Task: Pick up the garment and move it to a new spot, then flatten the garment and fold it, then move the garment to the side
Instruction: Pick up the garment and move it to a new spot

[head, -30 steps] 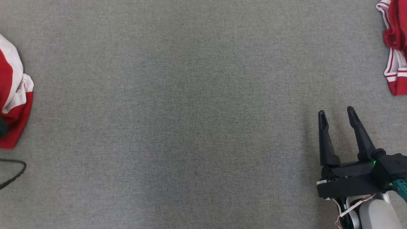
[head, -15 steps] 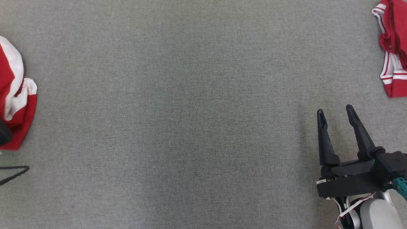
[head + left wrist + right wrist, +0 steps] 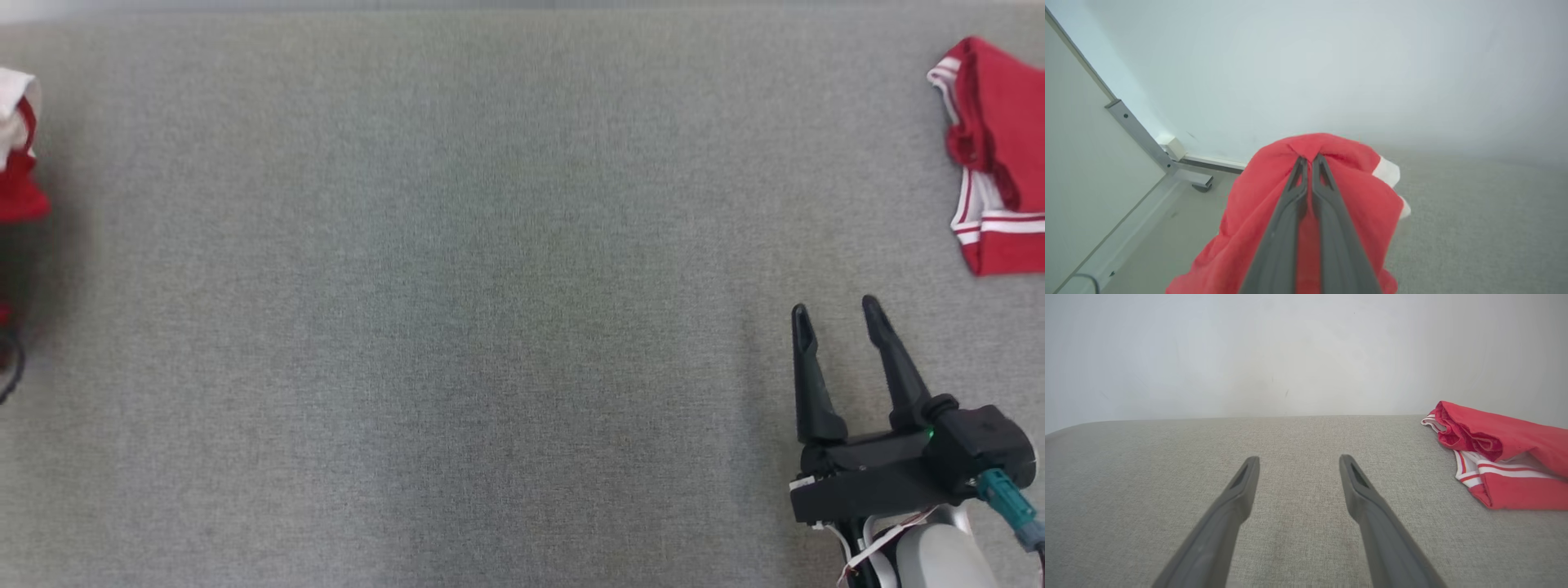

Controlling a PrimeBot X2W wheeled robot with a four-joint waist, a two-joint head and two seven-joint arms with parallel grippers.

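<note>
The garment (image 3: pixel 1355 192) is red with white patches. In the left wrist view it bunches around my left gripper (image 3: pixel 1309 160), whose fingers are shut on a fold of it, and it hangs above the grey surface. In the head view a part of the garment (image 3: pixel 16 155) shows at the far left edge. My right gripper (image 3: pixel 837 314) stands open at the lower right, above bare cloth, with nothing between its fingers (image 3: pixel 1241 486).
A second red garment with white stripes (image 3: pixel 996 155) lies folded at the right edge, beyond my right gripper (image 3: pixel 1298 461). The grey cloth table (image 3: pixel 490 286) ends at a white wall. A metal frame post (image 3: pixel 1139 134) stands left of the held garment. A black cable (image 3: pixel 10 376) shows at the left edge.
My left gripper has shut on the garment, which has risen and now shows higher and smaller at the left edge. The head camera has shifted, bringing the table's far edge into view. The right gripper stays open.
</note>
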